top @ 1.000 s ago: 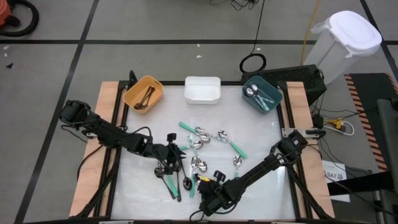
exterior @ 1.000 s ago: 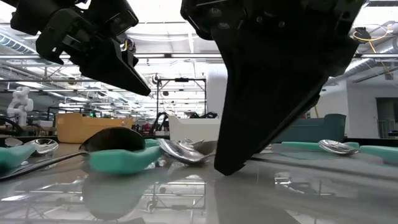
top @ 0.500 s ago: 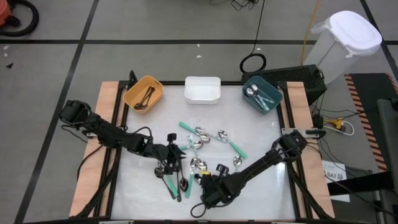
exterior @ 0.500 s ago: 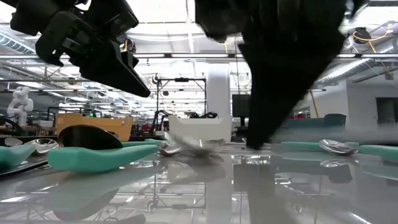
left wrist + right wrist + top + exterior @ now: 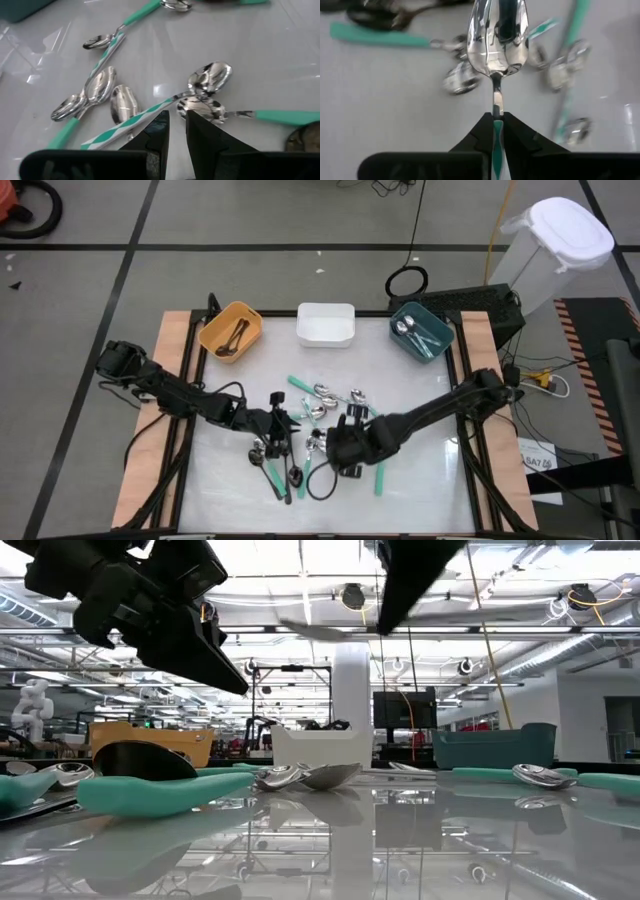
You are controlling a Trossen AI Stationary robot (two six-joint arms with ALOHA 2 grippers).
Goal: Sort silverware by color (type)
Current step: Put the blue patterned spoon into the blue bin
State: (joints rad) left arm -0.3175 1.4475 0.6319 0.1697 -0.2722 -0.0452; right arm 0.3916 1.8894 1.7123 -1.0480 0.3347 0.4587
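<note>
Fingers: right gripper (image 5: pixel 496 125) pinches green spoon (image 5: pixel 496 37); left gripper (image 5: pixel 176 125) nearly closed, empty | progress: few spoons in orange bin (image 5: pixel 214 330) and teal bin (image 5: pixel 437 326); white bin (image 5: pixel 325 326) empty; most loose before it

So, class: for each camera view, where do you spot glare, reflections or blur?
High view: even light, the white table slightly washed out. Low view: glossy tabletop mirrors the ceiling lights; the nearest mint handle is soft. Left wrist view: bright highlights on the spoon bowls. Right wrist view: the held spoon is sharp and mirrors its surroundings, while the spoons on the table behind it are blurred.
</note>
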